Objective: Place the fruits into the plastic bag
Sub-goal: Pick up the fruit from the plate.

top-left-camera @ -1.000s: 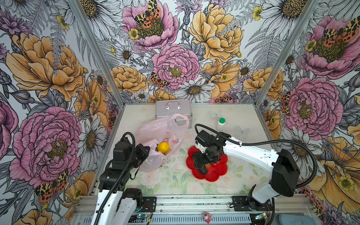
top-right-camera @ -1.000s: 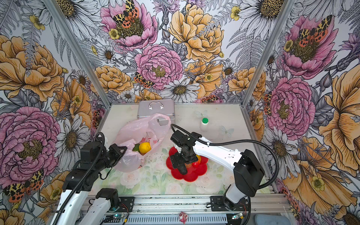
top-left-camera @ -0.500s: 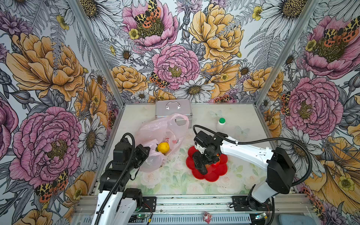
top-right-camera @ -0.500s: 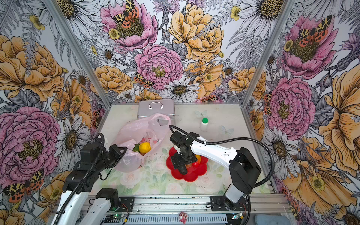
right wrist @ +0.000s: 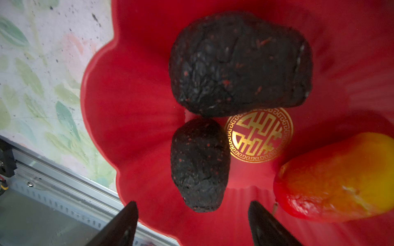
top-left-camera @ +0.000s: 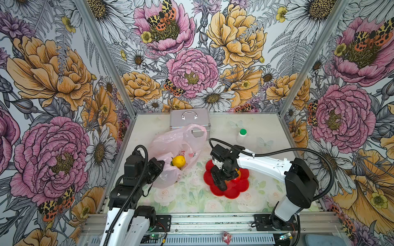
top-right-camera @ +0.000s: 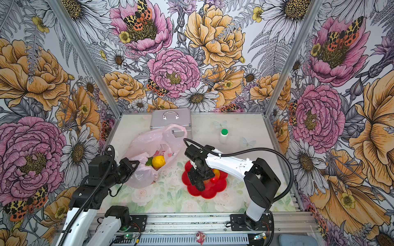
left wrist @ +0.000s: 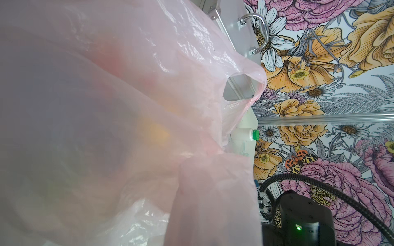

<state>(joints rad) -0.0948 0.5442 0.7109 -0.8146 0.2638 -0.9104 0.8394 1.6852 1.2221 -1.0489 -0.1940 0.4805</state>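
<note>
**Claw poised over an avocado, bag mouth held ready**

The smaller avocado (right wrist: 200, 166) lies on the red plate (right wrist: 132, 106), just beside the larger avocado (right wrist: 241, 64) and apart from the orange mango (right wrist: 336, 176). The right gripper (right wrist: 193, 205) hangs over it, jaws spread to either side and touching nothing, presumably lined up to take it next. The plate sits near the front edge of the worktop (top-left-camera: 191, 198), about midway along. Toward the left edge lies the plastic bag (top-left-camera: 170, 144), a lemon (top-left-camera: 178, 161) already inside; the left gripper (top-left-camera: 160, 168) is clamped tight on its rim, seemingly to keep the mouth gaping toward the plate.
</note>
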